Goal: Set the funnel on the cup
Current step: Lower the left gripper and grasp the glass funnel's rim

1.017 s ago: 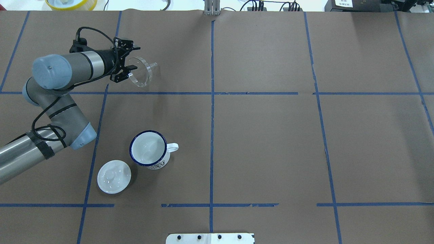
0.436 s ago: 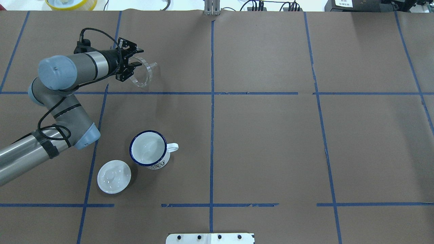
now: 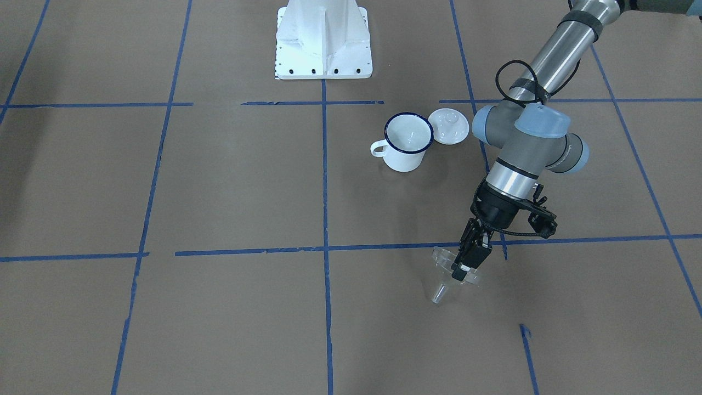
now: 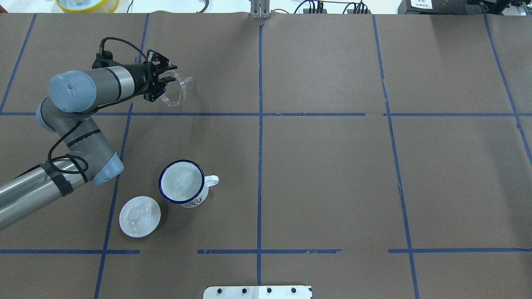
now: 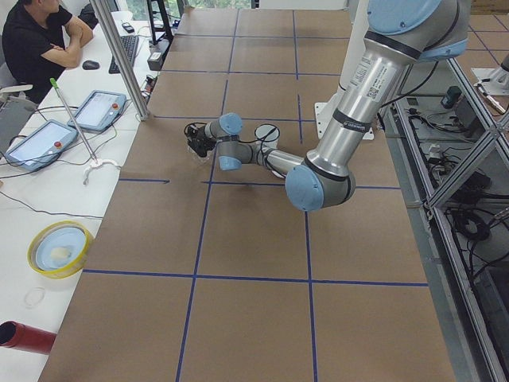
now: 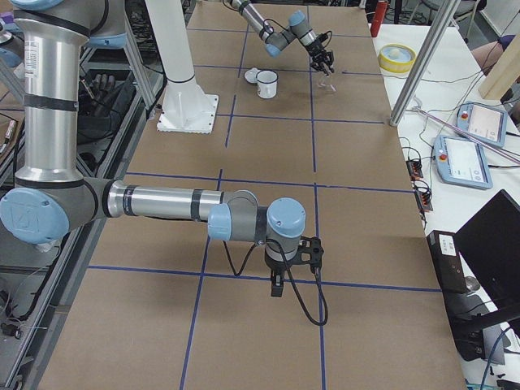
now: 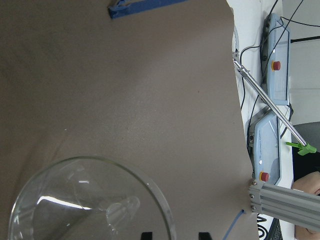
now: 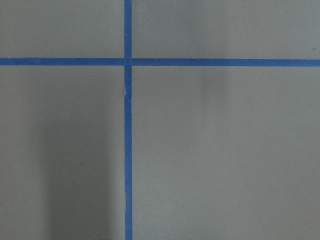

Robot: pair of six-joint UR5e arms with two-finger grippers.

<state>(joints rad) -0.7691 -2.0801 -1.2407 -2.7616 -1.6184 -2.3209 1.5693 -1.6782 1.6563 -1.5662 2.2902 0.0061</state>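
Note:
The clear funnel (image 4: 176, 89) lies on its side on the brown paper at the far left, spout pointing right. It also shows in the front view (image 3: 443, 275) and fills the lower left wrist view (image 7: 90, 200). My left gripper (image 4: 165, 84) reaches in low from the left, its fingers closing on the funnel's wide rim (image 3: 463, 264). The white mug with the dark blue rim (image 4: 181, 187) stands upright nearer the robot, handle to the right, well apart from the funnel (image 3: 407, 140). My right gripper (image 6: 276, 286) hangs over bare paper; it is open.
A round white knobbed lid (image 4: 139, 216) lies just left of the mug. The white robot base (image 3: 323, 41) stands at the table's near middle. A yellow bowl (image 4: 87, 4) sits beyond the far edge. Blue tape lines cross the paper.
My left gripper's fingers have drawn together around the funnel's rim, and the wrist has shifted slightly forward and right. The funnel, mug and lid have stayed in place.

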